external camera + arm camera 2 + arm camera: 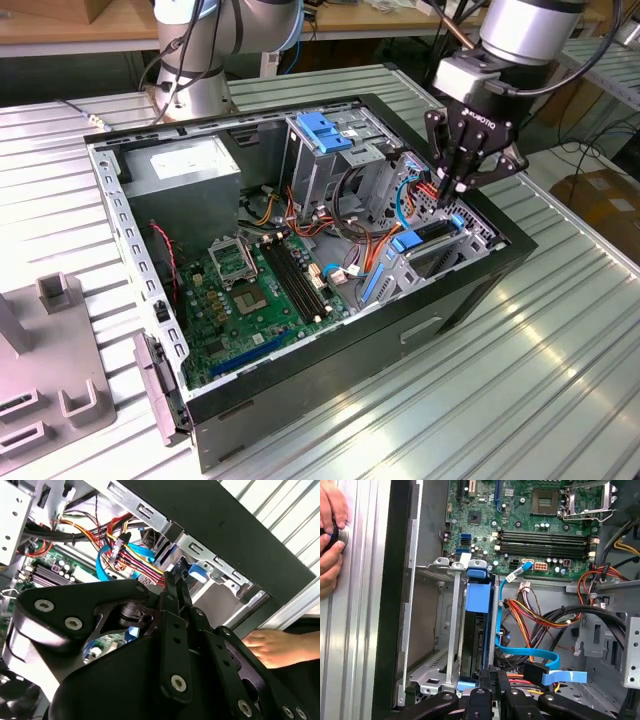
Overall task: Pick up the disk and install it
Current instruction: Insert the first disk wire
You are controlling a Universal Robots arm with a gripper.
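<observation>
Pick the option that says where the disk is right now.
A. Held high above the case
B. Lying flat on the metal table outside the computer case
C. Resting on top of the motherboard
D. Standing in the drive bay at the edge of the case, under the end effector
D: the disk, with its blue frame, sits slotted upright in the drive bay, and the end effector is at its near end.

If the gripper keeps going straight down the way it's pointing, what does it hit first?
Most likely the disk, the flat drive in its blue plastic frame, seated on edge in the grey metal drive bay. The gripper sits right at its blue end; whether they touch is unclear.
</observation>
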